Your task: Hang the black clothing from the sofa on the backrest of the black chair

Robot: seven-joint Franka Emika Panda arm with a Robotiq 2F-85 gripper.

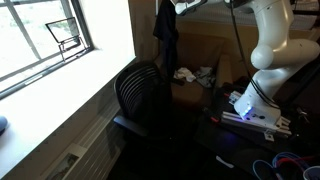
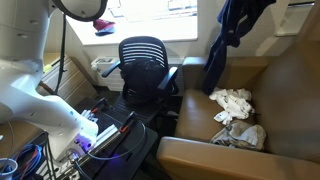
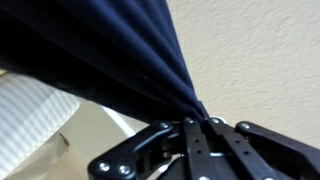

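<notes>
Closest to us, in the wrist view, the gripper (image 3: 192, 120) had its jaws clamped together on a gathered bunch of the dark blue clothing (image 3: 110, 55), whose folds fanned up and leftward. The fingertips themselves were buried in cloth. We could not tell what kind of garment it was.

In an exterior view the window (image 1: 40, 35) lay left of the black chair (image 1: 140, 95), whose seat and base were lost in shadow. Just right of the chair's backrest the clothing (image 1: 166, 30) hung down from the top edge, which cut off the place where it was held. Further right of the chair, the arm (image 1: 272, 45) rose from its base and ran out at the top edge.

In an exterior view the clothing (image 2: 232, 35) dangled right of the chair (image 2: 145, 65) and apart from it, above the sofa (image 2: 250, 150), where white cloths (image 2: 232, 100) lay.
</notes>
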